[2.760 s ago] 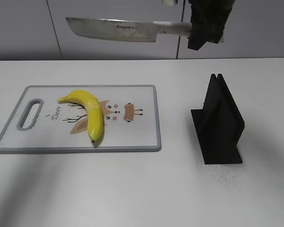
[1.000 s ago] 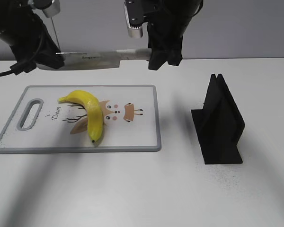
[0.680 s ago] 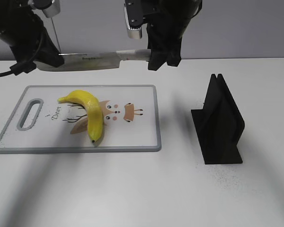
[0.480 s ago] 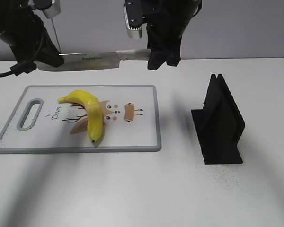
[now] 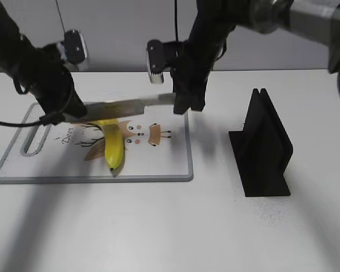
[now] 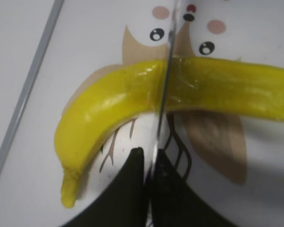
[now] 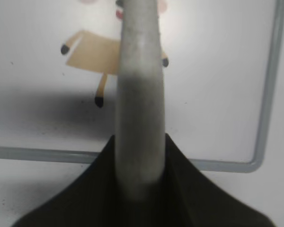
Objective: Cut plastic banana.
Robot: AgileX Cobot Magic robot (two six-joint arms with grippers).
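Observation:
The yellow plastic banana [image 5: 114, 148] lies on the white cutting board [image 5: 171, 160]. A knife [image 5: 124, 106] lies across the banana's upper bend. My right gripper [image 5: 183, 103] is shut on the knife's grey handle [image 7: 138, 85]. My left gripper [image 5: 61, 115] is shut on the blade's far end. In the left wrist view the blade [image 6: 164, 90] stands edge-on and presses into the banana [image 6: 109, 101] near its middle, with the jaws [image 6: 149, 165] pinched on the blade just in front. The right wrist view shows the jaws [image 7: 138, 163] around the handle above the board [image 7: 217, 71].
A black knife stand [image 5: 263, 144] stands on the white table to the right of the board. The board has a grey rim and a handle slot [image 5: 33, 139] at its left end. A deer drawing [image 5: 153, 135] is printed on it.
Both arms came down and toward the front, bringing the knife from above the board's far edge onto the banana. The banana has stayed in place.

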